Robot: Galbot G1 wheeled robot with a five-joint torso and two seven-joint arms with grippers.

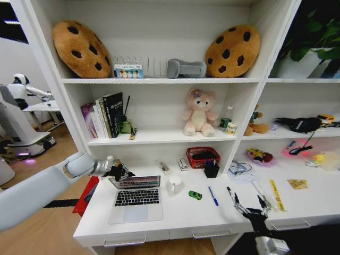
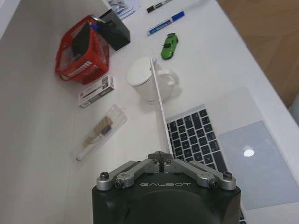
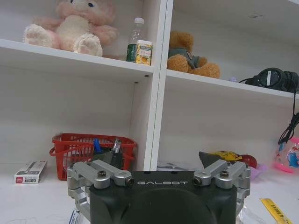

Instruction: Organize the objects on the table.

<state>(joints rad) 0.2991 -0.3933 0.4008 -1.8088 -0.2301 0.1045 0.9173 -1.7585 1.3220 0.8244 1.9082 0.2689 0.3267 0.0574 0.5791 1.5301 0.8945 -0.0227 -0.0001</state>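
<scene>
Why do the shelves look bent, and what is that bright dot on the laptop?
In the head view the wide lens bows the shelves outward at the edges, and a pink glow colours the right-hand shelf. In the left wrist view the bright dot is a ceiling light mirrored in the laptop touchpad. In the right wrist view the light is soft and even.

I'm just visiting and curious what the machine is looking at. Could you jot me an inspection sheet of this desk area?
Surface: white table, drawers along its front.
Job's things: laptop open; green toy car; blue pen; black pen.
Clutter: white mug, red basket, black pen holder, yellow strip.
Grippers: left pincer shut at the laptop screen's top edge; right pincer open above the table's right part.
Cables: headphone cord hanging from the shelf.
Surroundings: shelves with cookie cushions, books, plush toys.
</scene>
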